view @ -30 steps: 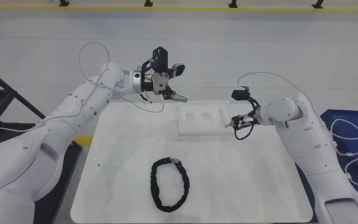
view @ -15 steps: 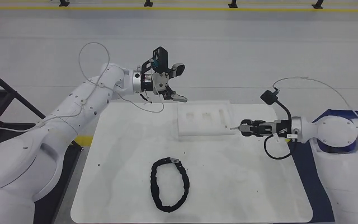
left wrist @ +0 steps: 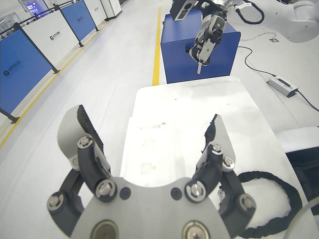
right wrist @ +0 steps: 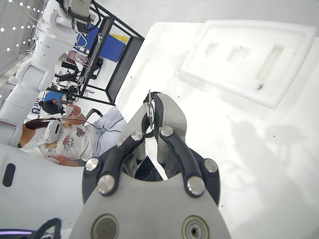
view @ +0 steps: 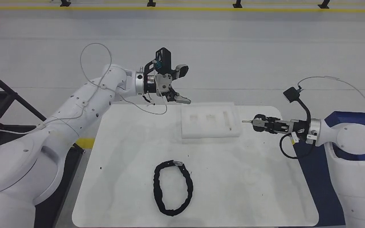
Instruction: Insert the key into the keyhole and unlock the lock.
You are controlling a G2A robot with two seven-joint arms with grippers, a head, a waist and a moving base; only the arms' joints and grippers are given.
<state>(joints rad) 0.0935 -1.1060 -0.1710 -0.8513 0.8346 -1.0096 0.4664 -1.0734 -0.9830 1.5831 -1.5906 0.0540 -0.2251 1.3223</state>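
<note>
The right gripper (right wrist: 150, 100) is clamped narrowly on the key (right wrist: 149, 111), whose round head sits pinched between the ribbed pads while the blade sticks out past the fingertips. In the top view this gripper is over the right part of the counter (view: 125, 171), held level, with the blade pointing toward the right end of the tray (view: 210, 122); the tip is near the tray but apart from it. The tray is a white foam block with three shallow recesses, lying at the far side of the counter, right of the middle. The left gripper (left wrist: 148, 118) is above the counter's far edge, just beside the tray's far-left corner, its jaws spread wide with the black ribbed pads facing each other across the gap. From the left wrist view the tray lies below that gap, and the right gripper with the key is farther off, beyond the counter's end. The lock (view: 173, 188) is a black sleeved loop lying flat as a closed oval on the near middle of the counter, with a small metal part at its far end. It is well apart from both grippers and from the tray. Its keyhole is too small to make out.
</note>
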